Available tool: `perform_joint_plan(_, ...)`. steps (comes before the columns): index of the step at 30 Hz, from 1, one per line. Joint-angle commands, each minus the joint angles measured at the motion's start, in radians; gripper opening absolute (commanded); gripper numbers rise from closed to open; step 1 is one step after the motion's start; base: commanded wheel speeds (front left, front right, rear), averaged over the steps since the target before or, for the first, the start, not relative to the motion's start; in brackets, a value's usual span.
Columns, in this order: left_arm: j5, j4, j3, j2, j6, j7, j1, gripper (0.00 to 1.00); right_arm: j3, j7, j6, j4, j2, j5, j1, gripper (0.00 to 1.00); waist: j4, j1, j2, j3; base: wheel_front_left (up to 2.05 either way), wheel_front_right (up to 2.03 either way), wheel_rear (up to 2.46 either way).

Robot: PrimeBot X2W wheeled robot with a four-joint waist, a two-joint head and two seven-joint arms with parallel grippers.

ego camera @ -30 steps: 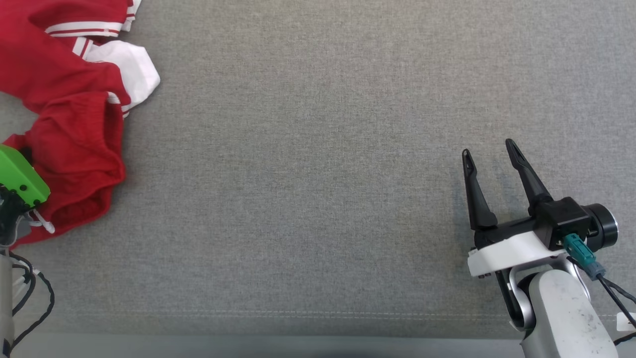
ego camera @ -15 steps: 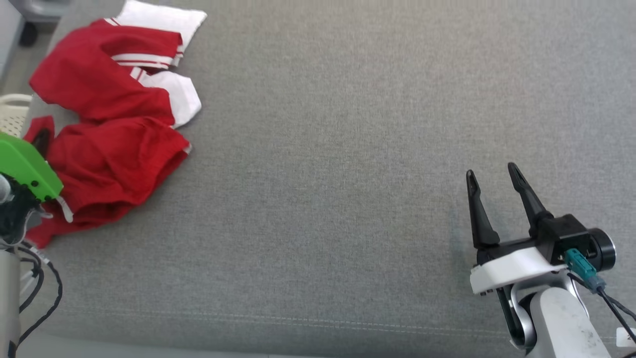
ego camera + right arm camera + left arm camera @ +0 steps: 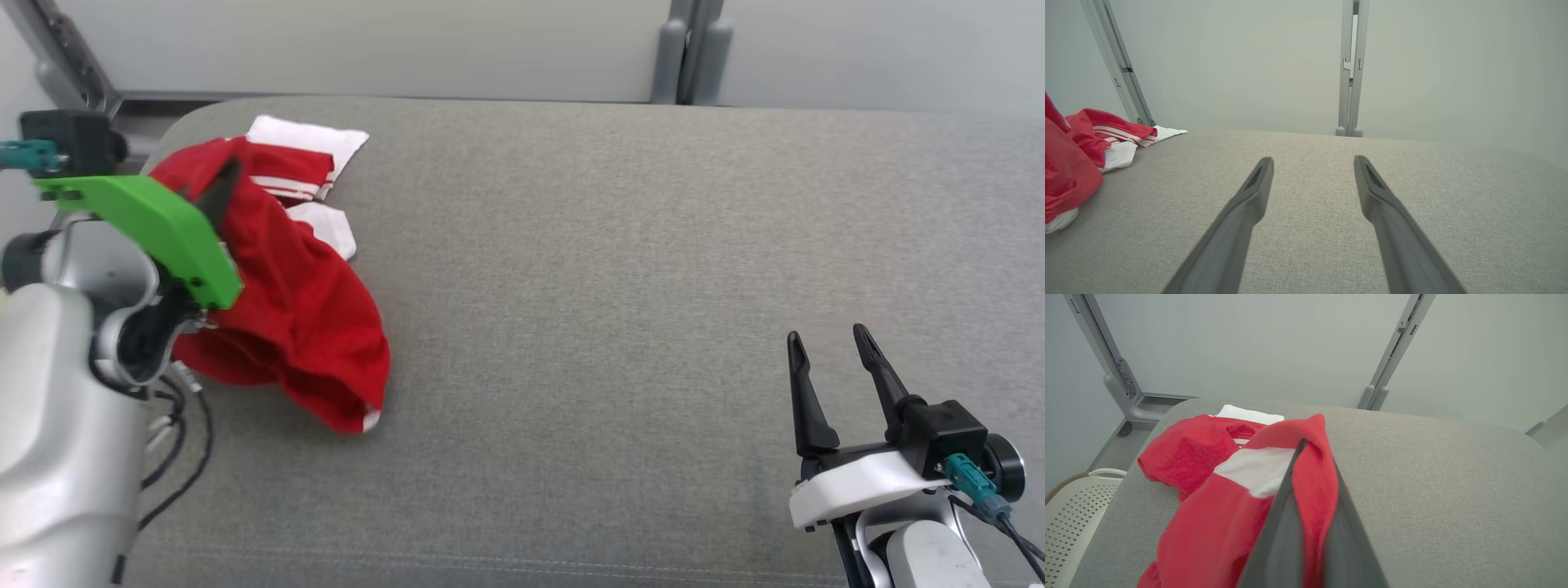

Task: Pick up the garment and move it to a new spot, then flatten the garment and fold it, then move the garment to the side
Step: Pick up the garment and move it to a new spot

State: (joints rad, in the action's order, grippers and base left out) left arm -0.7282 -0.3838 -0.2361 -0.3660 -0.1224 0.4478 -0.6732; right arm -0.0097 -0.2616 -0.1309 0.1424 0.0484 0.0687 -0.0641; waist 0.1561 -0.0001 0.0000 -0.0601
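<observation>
Garment (image 3: 302,327) has come up off the table (image 3: 620,269) at its near end since a second ago. Head camera tilted up too, so most of the shift in that view is the camera, not the cloth.

Left tool (image 3: 222,181) is clamped tight on a red fold next to a white patch, with cloth draped over both fingers. Rest of the garment trails down to the table's far-left corner, white panel and striped trim lying flat there.

My read: pick-up step, start of the carry to a new spot. Next move needs more lift so the tail clears, then a swing right onto open table.

Left arm is raised, wrist pointing toward the far edge. Right tool (image 3: 825,335) is wide, empty, low over the near-right of the table, well apart from the cloth.
</observation>
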Motion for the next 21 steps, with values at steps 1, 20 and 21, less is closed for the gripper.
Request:
perform_joint_plan(1,-0.002,0.014,-0.014,0.024,0.007,0.003,-0.009,0.00,-0.001,-0.004,0.000,-0.001,0.002,0.009,0.015,1.00,-0.046,0.0001,0.0000,0.040,0.00,0.00,0.00)
perform_joint_plan(20,0.077,-0.153,-0.133,0.295,0.127,-0.207,-0.159,0.00,0.092,-0.004,0.000,0.010,0.002,0.037,-0.054,1.00,-0.267,0.0001,0.0000,-0.028,0.00,0.00,0.00)
perform_joint_plan(21,0.067,-0.176,-0.140,0.302,0.128,-0.220,-0.167,0.00,0.105,-0.004,0.000,0.012,0.002,0.041,-0.063,1.00,-0.288,0.0001,0.0000,-0.038,0.00,0.00,0.00)
